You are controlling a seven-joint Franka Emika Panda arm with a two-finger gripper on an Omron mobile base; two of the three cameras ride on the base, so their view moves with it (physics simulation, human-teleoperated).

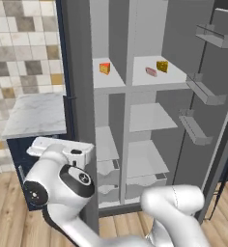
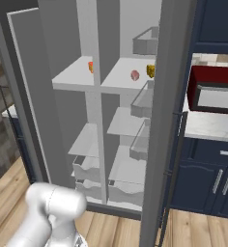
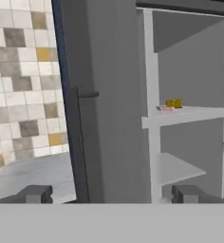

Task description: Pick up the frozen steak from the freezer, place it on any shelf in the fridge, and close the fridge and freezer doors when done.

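Steak [image 1: 151,72] on fridge shelf [image 1: 176,80] (upper)

Both grey doors stood swung wide, so the front of the freezer [image 1: 107,144] and the fridge [image 1: 152,140] lay open to a reach. The left door [image 3: 109,118] with its dark bar handle [image 3: 80,142] stood edge-on close before the hand, between it and the freezer shelves. On the upper fridge shelf [image 1: 159,79] a steak [image 1: 151,72] and a yellow-brown block [image 1: 162,66] lay around the middle, with bare shelf behind them, while the shelves below lay bare and the door bins [image 1: 203,91] jutted at the right.
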